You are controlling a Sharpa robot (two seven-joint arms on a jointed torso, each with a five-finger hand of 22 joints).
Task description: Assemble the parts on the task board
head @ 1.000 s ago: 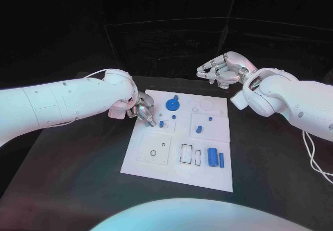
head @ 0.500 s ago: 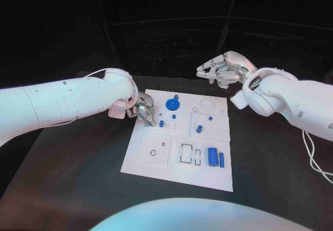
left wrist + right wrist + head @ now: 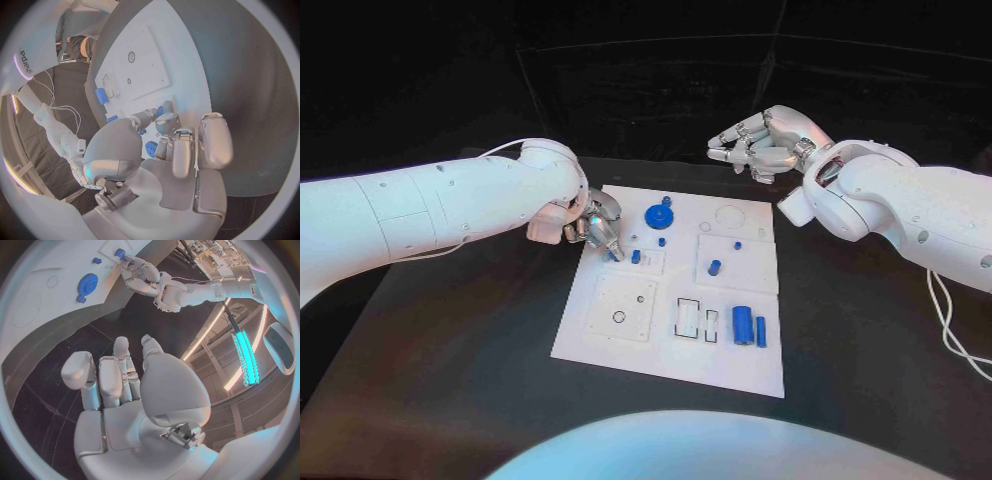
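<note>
The white task board [image 3: 610, 345] lies in the middle of the black table. My left hand [image 3: 596, 232] rests low at the board's left edge, fingers curled together, their tips closed on a small blue peg [image 3: 635, 257]. The left wrist view shows that peg [image 3: 166, 107] between my thumb and fingertip. A blue gear [image 3: 659, 215] sits on the board's far part, with a small blue piece [image 3: 661, 240] by it. My right hand [image 3: 759, 145] hangs in the air beyond the board's far edge, fingers curled in, holding nothing.
Another blue piece [image 3: 714, 267] stands mid-board. Two blue cylinders [image 3: 741, 326] [image 3: 762, 331] lie side by side near the board's right front, next to black-outlined slots [image 3: 688, 318]. A square plate with a ring [image 3: 617, 318] sits at the left front. Black table surrounds the board.
</note>
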